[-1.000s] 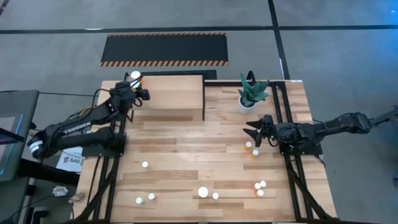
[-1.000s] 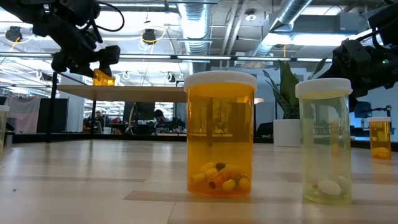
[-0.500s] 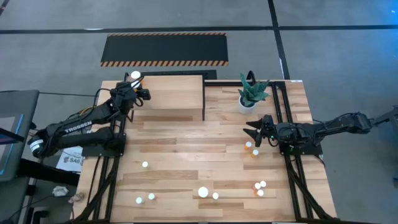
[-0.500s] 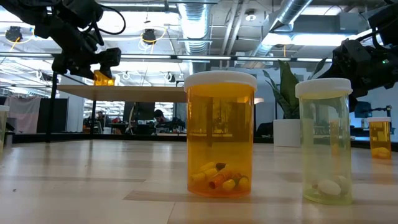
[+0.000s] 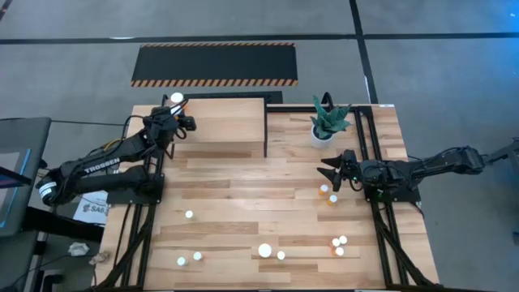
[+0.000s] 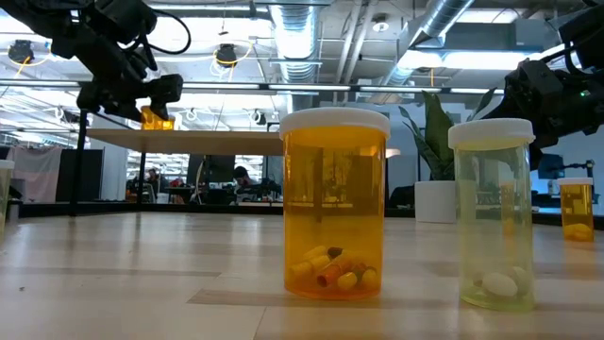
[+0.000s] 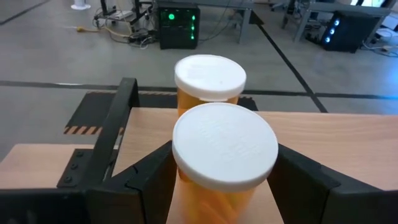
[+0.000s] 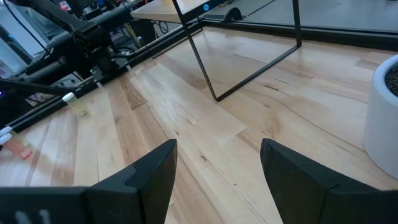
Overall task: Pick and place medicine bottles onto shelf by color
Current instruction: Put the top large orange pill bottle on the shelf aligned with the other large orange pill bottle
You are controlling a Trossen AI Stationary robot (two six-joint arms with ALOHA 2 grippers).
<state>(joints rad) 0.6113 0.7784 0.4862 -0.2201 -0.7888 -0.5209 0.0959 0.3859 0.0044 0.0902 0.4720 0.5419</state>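
Note:
My left gripper is at the left end of the light-wood shelf, shut on an orange medicine bottle with a white cap. Just beyond it a second orange bottle stands on the shelf's far left corner. My right gripper hovers open over the table's right side, with nothing between its fingers. Two small bottles stand on the table just near of it. In the low view the left gripper shows above the shelf's plank. My left gripper pinches the orange bottle's body, just below its white cap, between its two fingers. The fingers come nearly level from the table's left side. The bottle stands upright; the cap and fingers hide whether its base rests on the shelf.
Several small white-capped bottles stand along the near part of the table, with a cluster at the near right. A white pot with a green plant stands at the far right. Close to the low camera stand a big orange bottle and a yellowish one.

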